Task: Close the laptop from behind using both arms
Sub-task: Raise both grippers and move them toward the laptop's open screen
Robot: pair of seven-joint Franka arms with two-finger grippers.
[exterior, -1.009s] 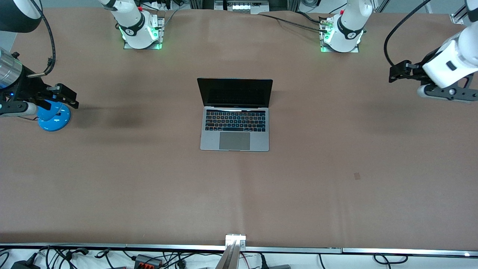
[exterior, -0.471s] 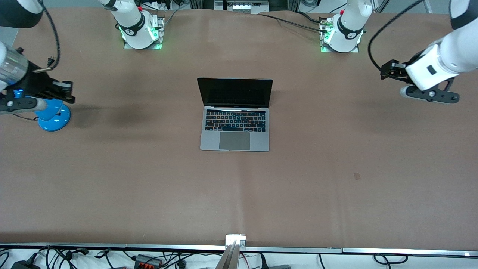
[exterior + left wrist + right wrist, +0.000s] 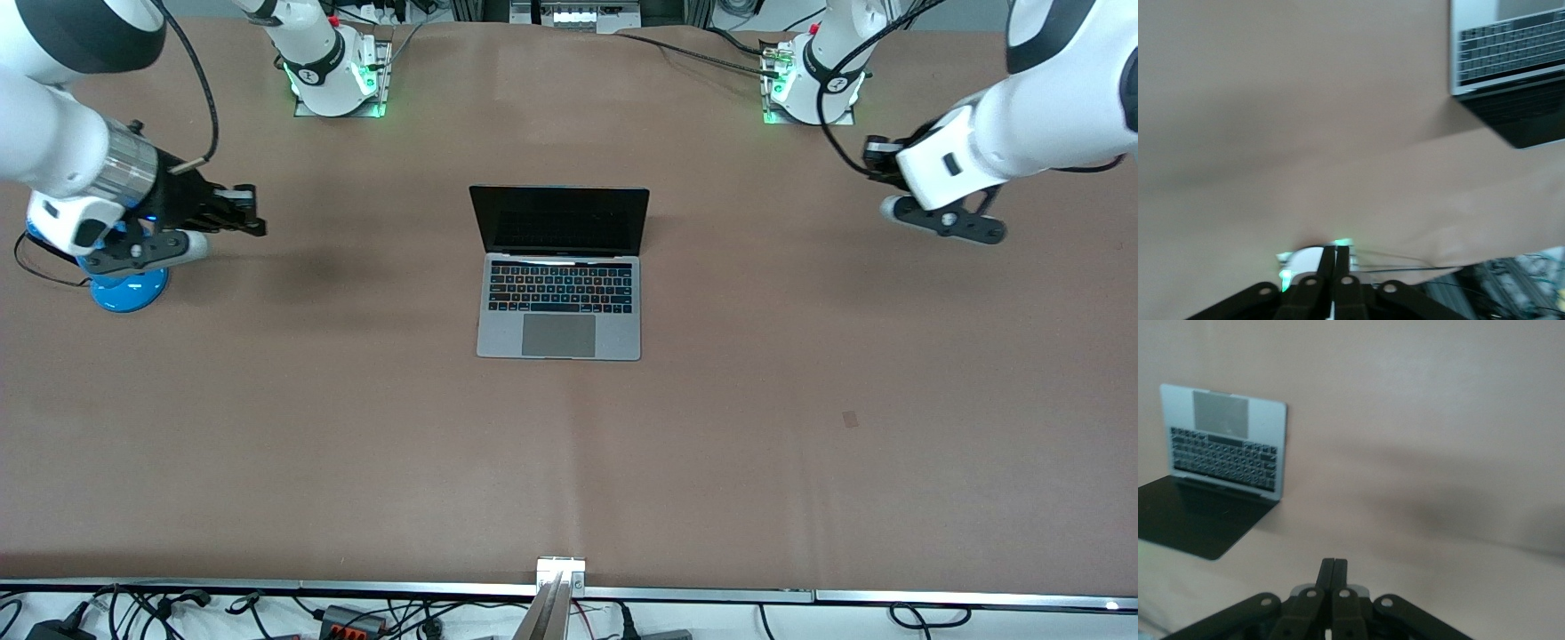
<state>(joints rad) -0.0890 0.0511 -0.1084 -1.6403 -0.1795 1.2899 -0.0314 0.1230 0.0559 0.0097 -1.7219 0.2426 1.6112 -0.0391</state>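
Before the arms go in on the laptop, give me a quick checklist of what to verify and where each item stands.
1. laptop open, screen upright: ok.
2. Lid's back edge free of either arm: ok, nothing touches it.
3. left gripper shut and empty, over bare table toward the left arm's end: ok.
4. right gripper shut and empty, over the table toward the right arm's end: ok.
5. blue stand under the right arm's wrist, clear of its path: cannot tell.
6. Both grippers in place at the lid: not ok, each is well apart from the laptop.
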